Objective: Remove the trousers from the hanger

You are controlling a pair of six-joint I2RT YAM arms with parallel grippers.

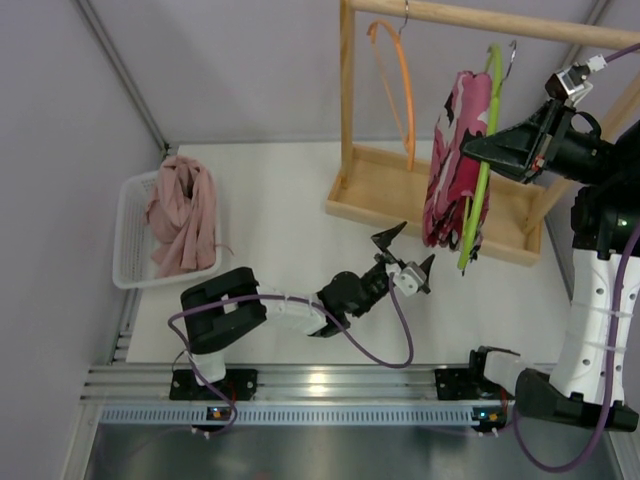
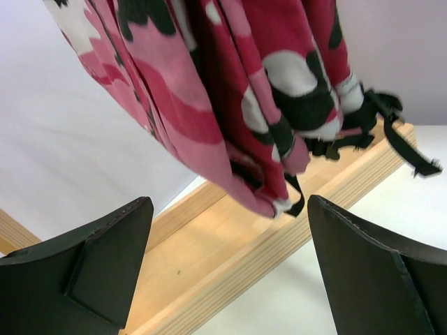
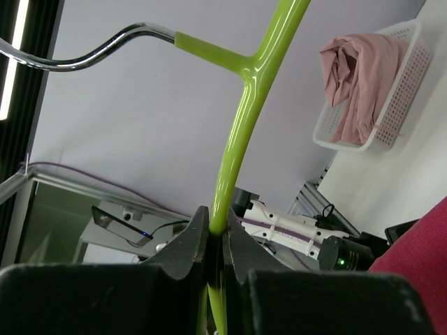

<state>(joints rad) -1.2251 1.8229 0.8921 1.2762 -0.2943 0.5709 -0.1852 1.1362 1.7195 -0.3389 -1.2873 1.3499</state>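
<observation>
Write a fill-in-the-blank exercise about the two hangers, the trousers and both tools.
1. The right tool is shut on the ___ hanger.
2. The left tool, near the lower end of the trousers, is ___ and holds nothing.
3. The bare hanger on the wooden rail is ___.
Missing words: green; open; orange.

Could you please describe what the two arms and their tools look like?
The left arm and right arm both have white link covers and black joint housings. A purple cable runs along each. The left tool and right tool have black, wedge-shaped fingers. The left one has a white block behind them.
</observation>
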